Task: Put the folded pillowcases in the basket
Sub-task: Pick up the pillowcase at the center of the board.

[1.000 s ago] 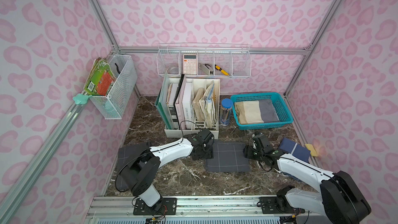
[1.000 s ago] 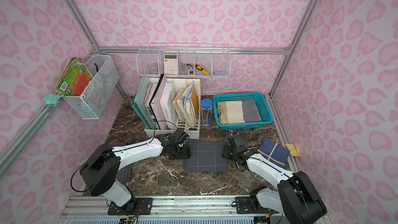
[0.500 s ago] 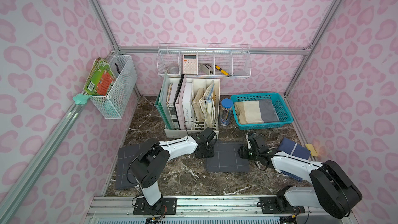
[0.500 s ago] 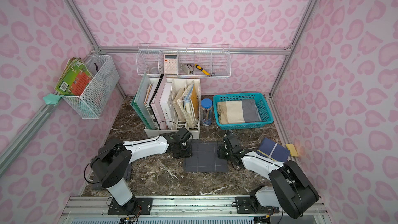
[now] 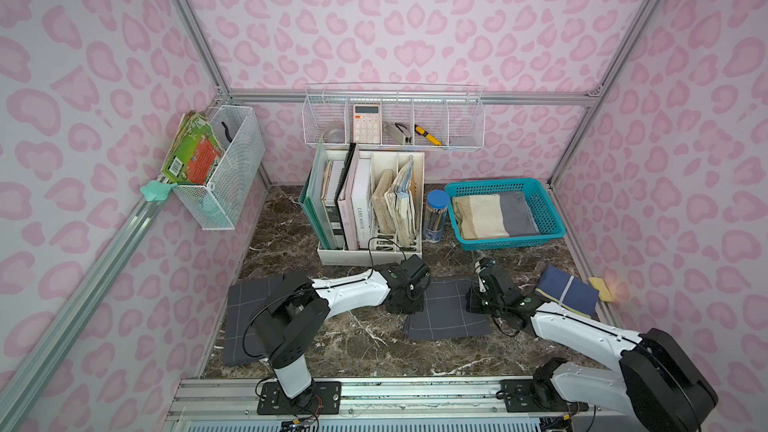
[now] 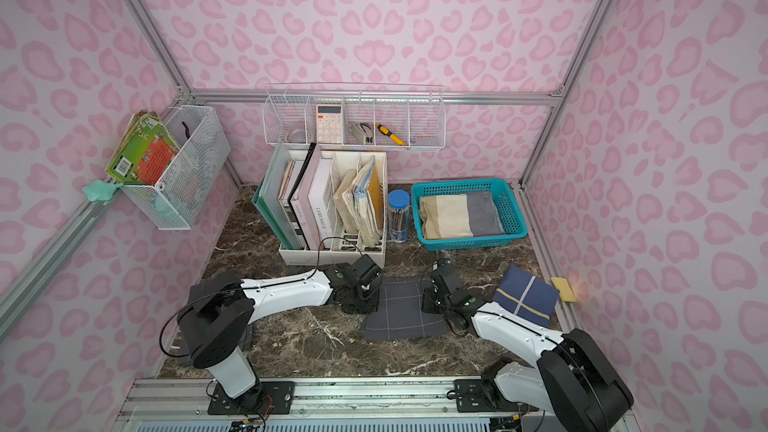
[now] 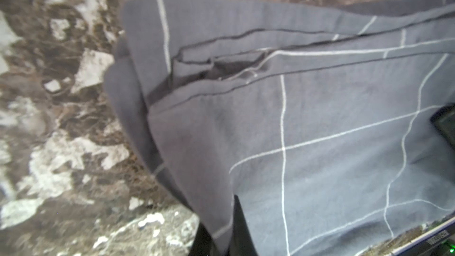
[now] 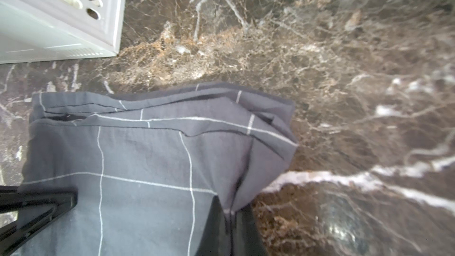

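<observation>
The folded pillowcase (image 5: 446,311) (image 6: 401,311), dark grey with a white grid, lies flat on the marble between my two arms. My left gripper (image 5: 409,305) (image 6: 362,305) is at its left edge. In the left wrist view the jaws (image 7: 227,237) are shut on a pinched fold of the pillowcase (image 7: 307,124). My right gripper (image 5: 473,303) (image 6: 430,305) is at the opposite edge, and the right wrist view shows it (image 8: 230,230) shut on the pillowcase (image 8: 147,158) there. The teal basket (image 5: 555,218) (image 6: 517,218) stands at the back right, holding a folded beige and grey cloth.
A white file organizer (image 5: 370,251) full of books stands just behind the left gripper, with a blue-lidded pencil jar (image 5: 435,218) beside it. A navy folded cloth (image 5: 567,295) and a yellow sponge (image 5: 600,288) lie right of the right arm. Another grey grid cloth (image 5: 245,317) lies at the left.
Both grippers have closed, each onto its own side edge of the pillowcase. The arms shifted slightly inward. The pillowcase still lies on the marble.
</observation>
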Motion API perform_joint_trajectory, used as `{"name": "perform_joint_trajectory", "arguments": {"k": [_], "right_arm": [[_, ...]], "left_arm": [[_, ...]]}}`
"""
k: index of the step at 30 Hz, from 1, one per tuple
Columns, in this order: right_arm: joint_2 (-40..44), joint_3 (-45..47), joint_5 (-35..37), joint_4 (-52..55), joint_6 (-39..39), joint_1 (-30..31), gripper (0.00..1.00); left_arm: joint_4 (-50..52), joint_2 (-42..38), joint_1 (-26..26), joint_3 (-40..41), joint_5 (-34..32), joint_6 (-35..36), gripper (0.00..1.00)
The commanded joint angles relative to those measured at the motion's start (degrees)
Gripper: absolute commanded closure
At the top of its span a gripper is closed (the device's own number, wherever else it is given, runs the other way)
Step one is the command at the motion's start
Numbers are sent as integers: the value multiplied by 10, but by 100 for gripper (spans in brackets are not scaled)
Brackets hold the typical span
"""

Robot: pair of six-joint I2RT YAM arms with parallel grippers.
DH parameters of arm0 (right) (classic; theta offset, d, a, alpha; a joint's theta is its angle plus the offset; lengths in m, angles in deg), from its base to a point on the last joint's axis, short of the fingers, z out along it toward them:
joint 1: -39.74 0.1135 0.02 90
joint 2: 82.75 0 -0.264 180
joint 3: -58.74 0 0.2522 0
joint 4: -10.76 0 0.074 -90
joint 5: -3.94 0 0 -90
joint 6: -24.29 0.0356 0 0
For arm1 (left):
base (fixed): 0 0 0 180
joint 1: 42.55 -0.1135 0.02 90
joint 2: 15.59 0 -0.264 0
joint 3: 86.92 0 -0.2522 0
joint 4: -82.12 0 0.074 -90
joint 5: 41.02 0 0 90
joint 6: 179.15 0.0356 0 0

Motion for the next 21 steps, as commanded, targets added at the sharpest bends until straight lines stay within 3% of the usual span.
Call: {"name": "perform_joint_trajectory", "arguments": {"k": [1, 6, 15, 21], "right_arm": [[19, 3, 25, 10, 6, 9, 100], [85, -8, 70, 52, 16, 31, 100], [252, -89, 169, 142, -35, 29, 100], [273, -176, 218, 172, -83, 15, 100]], "left_arm": [[26, -12, 9, -9, -31, -3, 100], [63, -33, 37, -28, -80, -4, 100], [94, -110, 83, -99, -176, 13, 100], [85, -112, 93, -177, -195, 45, 100]]}}
